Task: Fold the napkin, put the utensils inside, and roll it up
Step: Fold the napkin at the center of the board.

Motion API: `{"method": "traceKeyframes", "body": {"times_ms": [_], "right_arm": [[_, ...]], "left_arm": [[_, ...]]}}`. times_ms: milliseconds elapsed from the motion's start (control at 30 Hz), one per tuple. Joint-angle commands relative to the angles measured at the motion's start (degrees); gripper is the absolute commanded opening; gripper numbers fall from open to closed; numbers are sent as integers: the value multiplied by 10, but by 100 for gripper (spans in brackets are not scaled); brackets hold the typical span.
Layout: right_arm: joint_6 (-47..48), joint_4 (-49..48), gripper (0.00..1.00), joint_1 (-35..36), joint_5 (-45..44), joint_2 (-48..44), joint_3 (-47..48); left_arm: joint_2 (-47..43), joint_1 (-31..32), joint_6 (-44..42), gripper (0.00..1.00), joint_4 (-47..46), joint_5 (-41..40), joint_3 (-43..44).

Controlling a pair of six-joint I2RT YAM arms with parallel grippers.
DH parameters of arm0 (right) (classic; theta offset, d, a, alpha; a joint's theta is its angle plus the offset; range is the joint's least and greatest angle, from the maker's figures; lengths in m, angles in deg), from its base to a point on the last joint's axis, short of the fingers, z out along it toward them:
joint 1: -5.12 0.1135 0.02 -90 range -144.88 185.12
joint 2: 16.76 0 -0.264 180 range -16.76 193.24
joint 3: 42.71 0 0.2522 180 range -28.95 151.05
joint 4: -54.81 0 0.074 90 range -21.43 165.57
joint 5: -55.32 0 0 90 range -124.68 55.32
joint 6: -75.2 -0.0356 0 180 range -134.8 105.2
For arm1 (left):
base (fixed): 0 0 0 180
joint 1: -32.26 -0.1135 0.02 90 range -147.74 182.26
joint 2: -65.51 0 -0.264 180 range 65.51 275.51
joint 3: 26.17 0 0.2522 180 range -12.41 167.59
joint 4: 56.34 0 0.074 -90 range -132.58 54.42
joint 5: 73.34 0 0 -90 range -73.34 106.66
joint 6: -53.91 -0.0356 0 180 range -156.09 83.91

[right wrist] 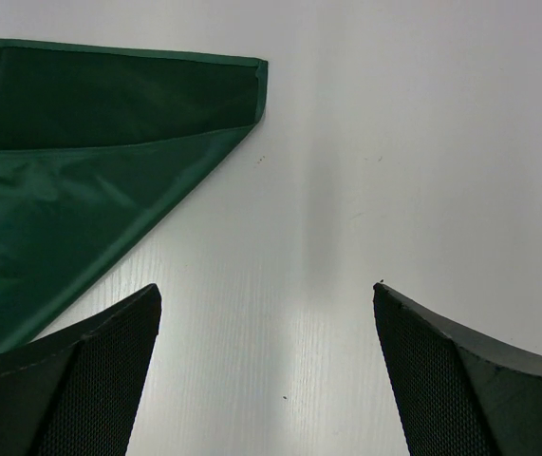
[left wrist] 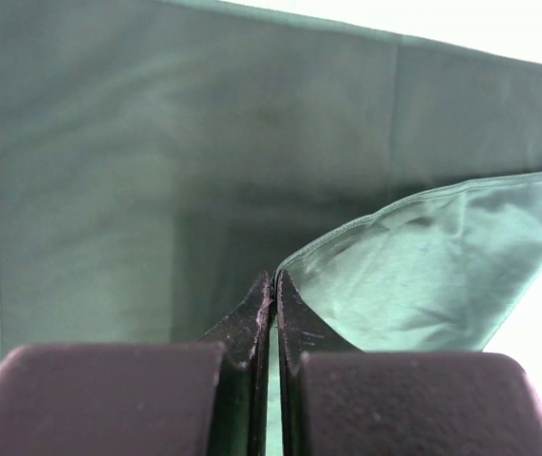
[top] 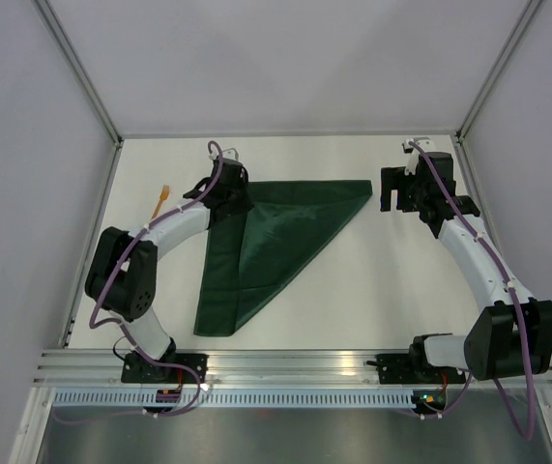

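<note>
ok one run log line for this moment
phase: fold | left gripper: shut on dark green fabric napkin | right gripper: open, above white table beside napkin

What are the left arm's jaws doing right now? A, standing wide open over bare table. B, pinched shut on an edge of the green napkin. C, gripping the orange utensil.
B: the left wrist view shows the left jaws pressed together on a raised, hemmed fold of the napkin.

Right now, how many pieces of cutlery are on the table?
1: an orange fork left of the napkin, near the table's left edge. Others may be hidden.
</note>
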Motion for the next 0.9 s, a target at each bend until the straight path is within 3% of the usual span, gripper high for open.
{"method": "traceKeyframes", "body": {"times_ms": [0, 533, 867], "right_arm": [[1, 15, 97, -2, -3, -10, 4], [2, 15, 97, -3, -3, -9, 3], [1, 15, 97, -2, -5, -9, 1]], "left_arm": [[18, -27, -5, 2, 8, 29, 40], [96, -114, -25, 2, 29, 79, 129], [134, -134, -36, 2, 47, 88, 186]]}}
